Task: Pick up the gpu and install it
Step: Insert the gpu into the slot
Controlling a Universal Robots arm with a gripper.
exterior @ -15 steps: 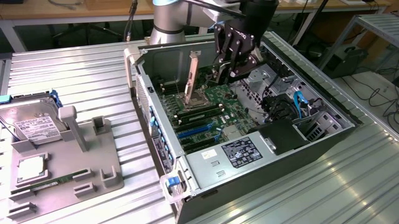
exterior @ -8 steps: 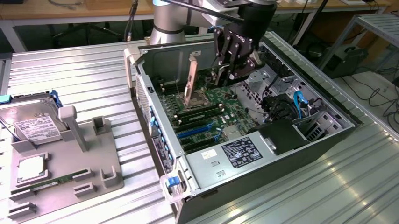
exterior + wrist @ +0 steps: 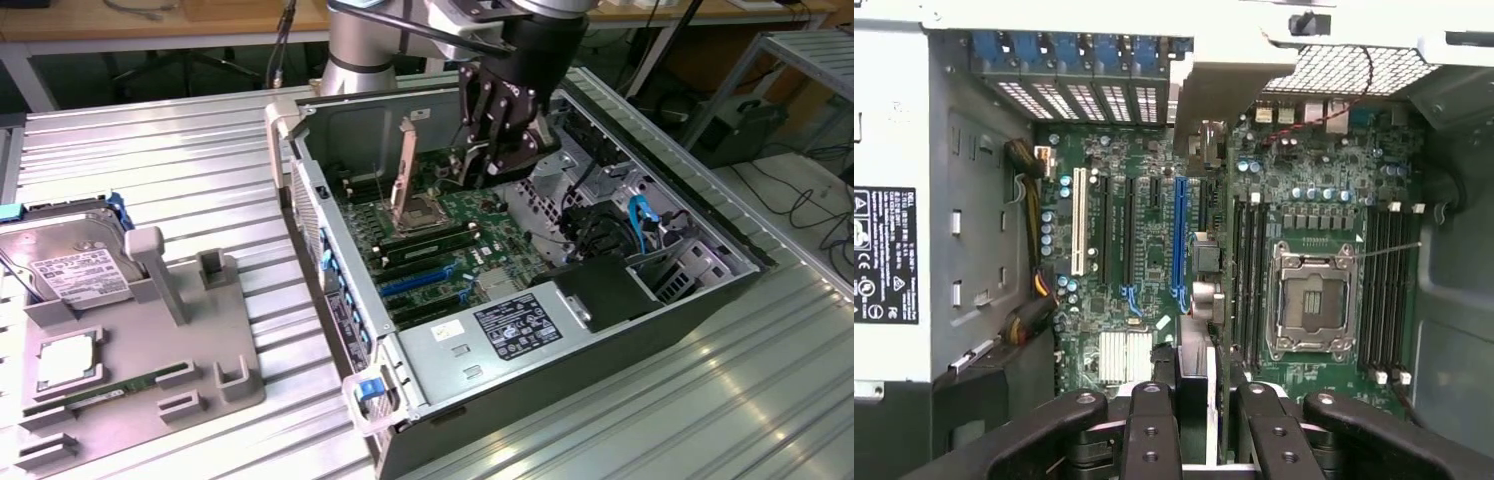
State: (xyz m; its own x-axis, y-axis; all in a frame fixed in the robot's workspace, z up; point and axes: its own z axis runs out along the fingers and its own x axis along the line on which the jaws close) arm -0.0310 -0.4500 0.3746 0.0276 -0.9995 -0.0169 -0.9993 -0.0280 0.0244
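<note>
Ribbed metal table [image 3: 174, 170], pale grey, bright even light, glare on its slats. Behind table: long wooden bench [image 3: 227, 28], dark underneath. Beside table on the exterior view's right: grey floor [image 3: 781, 185], loose cables [image 3: 817, 205], metal rack [image 3: 801, 50], dark box [image 3: 727, 125].

Ribbed tabletop [image 3: 160, 150] of bare, brushed metal; case [image 3: 310, 215] of matt grey sheet metal; gpu [image 3: 1192, 382] a green board with grey and silvery parts, its bracket [image 3: 1229, 85] pale satin metal.
</note>
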